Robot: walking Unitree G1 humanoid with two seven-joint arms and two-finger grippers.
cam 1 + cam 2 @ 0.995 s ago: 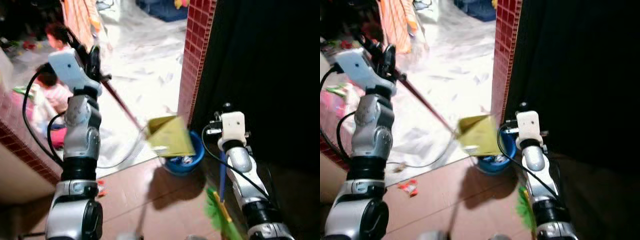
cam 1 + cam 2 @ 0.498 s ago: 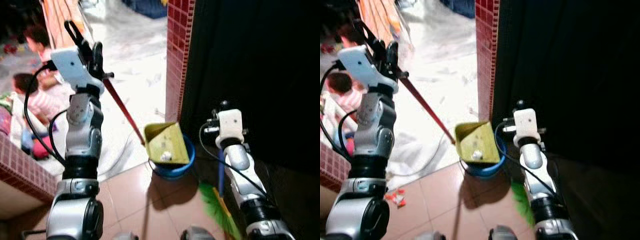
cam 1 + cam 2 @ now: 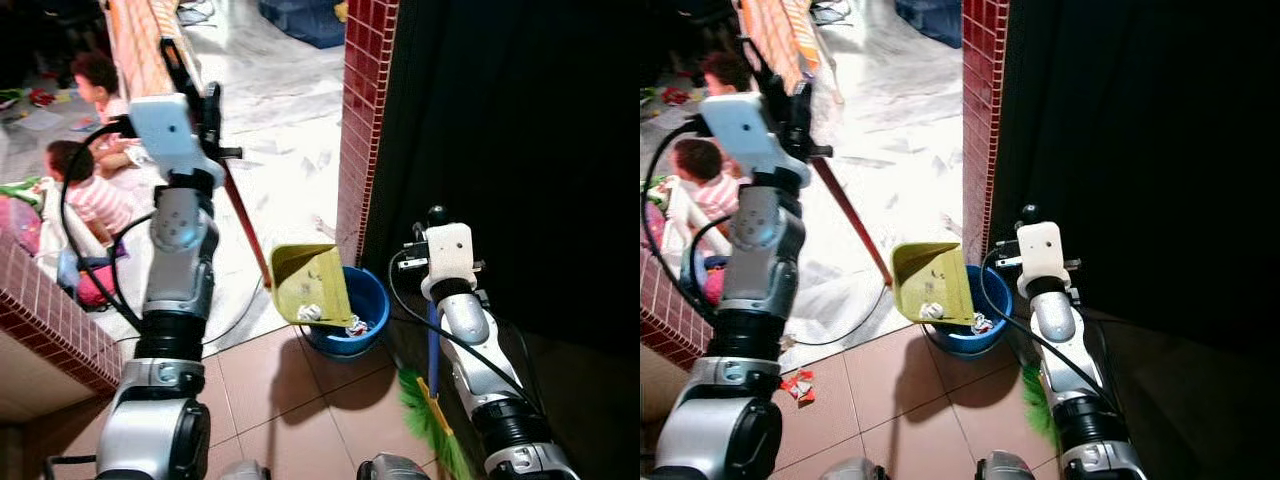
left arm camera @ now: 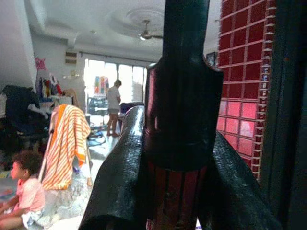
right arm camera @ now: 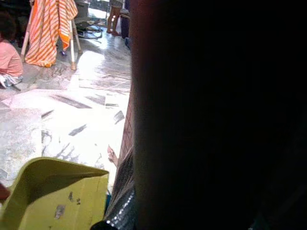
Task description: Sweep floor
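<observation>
Dustpan [image 3: 310, 282] hangs tilted over the blue bin [image 3: 372, 303], scraps sliding in. My left jaws [image 3: 205, 110], at ten o'clock, pinch its red handle [image 3: 245, 222]; right jaws [image 3: 432, 260] pinch the broom [image 3: 432, 420]. Emptying step, I judge; next, tip steeper.
</observation>
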